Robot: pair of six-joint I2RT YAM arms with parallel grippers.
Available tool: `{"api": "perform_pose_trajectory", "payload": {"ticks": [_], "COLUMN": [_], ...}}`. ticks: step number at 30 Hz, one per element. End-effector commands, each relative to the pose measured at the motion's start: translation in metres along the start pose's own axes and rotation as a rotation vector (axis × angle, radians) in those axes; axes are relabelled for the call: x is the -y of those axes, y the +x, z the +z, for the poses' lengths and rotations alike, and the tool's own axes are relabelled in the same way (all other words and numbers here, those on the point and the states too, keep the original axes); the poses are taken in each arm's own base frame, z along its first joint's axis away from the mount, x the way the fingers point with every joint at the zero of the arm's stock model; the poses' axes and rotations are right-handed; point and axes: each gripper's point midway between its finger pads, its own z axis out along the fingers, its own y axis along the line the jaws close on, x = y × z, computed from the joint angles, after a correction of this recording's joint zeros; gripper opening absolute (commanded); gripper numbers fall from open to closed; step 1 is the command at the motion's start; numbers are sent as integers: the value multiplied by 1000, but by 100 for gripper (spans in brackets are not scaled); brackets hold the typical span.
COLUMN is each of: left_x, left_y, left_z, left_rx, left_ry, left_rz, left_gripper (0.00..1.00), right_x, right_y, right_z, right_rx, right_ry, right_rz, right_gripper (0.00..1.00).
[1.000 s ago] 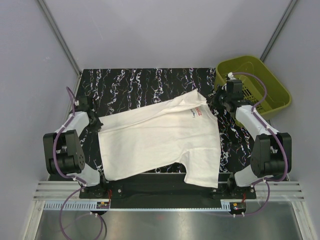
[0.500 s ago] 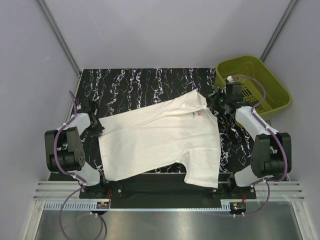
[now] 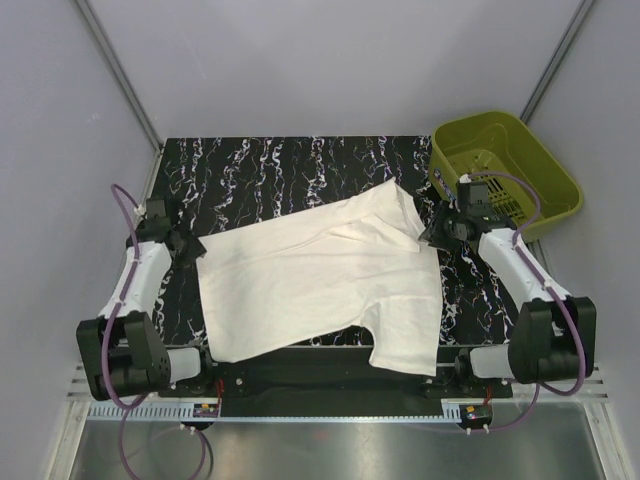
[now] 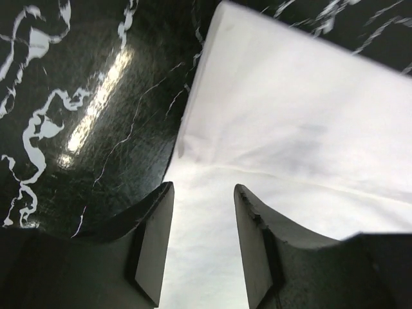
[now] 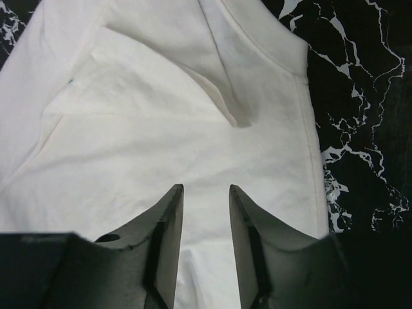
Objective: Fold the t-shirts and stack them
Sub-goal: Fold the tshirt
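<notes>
From above we see the t-shirt (image 3: 320, 285) flat on the black table (image 3: 250, 170), the left gripper (image 3: 187, 246) at its left edge and the right gripper (image 3: 436, 233) at its right shoulder near a green basket (image 3: 545, 170); the left wrist view shows jaws spread over the shirt's edge, pinching nothing, and the right wrist view shows the same over creased cloth.

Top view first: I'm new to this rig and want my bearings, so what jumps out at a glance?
An off-white t-shirt sprawls at an angle over most of the black marbled table, plain side up. A yellow-green basket sits at the far right corner. The left gripper and right gripper stand open at opposite ends of the t-shirt.
</notes>
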Motion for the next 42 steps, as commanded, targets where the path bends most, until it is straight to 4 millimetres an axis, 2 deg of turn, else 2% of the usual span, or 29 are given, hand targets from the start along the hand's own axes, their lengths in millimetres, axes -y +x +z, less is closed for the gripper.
{"api": "perform_pose_trajectory", "payload": {"ticks": [1, 3, 5, 6, 8, 9, 13, 14, 18, 21, 25, 27, 31, 36, 37, 42], "left_x": [24, 31, 45, 50, 60, 63, 67, 70, 69, 72, 69, 67, 63, 50, 48, 41], "left_y": [-26, -28, -24, -22, -19, -20, -26, -33, -37, -39, -38, -35, -31, -26, -26, -25], "left_z": [-12, 1, 9, 20, 29, 37, 48, 49, 65, 73, 86, 92, 100, 105, 106, 108], "left_rx": [98, 79, 31, 6, -19, -25, -63, -57, -91, -106, -128, -138, -148, -174, -174, -191], "left_ry": [108, 129, 192, 204, 247, 257, 245, 243, 201, 198, 164, 155, 133, 81, 73, 57], "left_rz": [12, 24, 18, 16, 12, 20, 75, 77, 74, 67, 65, 61, 53, 38, 38, 30], "left_gripper": [46, 45, 36, 33, 31, 31, 31, 30, 30, 30, 28, 28, 27, 26, 26, 26], "right_x": [-17, -28, -47, -55, -63, -71, -80, -80, -83, -89, -91, -85, -85, -87, -88, -87], "right_y": [-20, -46, -73, -93, -114, -132, -150, -154, -169, -175, -176, -172, -162, -148, -145, -144], "right_z": [-23, -13, 4, 26, 51, 72, 113, 119, 152, 170, 180, 184, 189, 198, 199, 208], "right_rx": [109, 150, 188, 186, 189, 189, 148, 152, 149, 148, 141, 132, 112, 85, 79, 76], "right_ry": [-69, -84, -132, -127, -120, -123, -88, -87, -81, -83, -57, -28, -26, -23, -26, -12], "right_rz": [0, -22, -89, -110, -122, -130, -222, -235, -267, -269, -273, -279, -291, -311, -311, -297], "right_gripper": [43, 47, 51, 52, 54, 55, 65, 65, 65, 65, 63, 63, 61, 53, 47, 38]}}
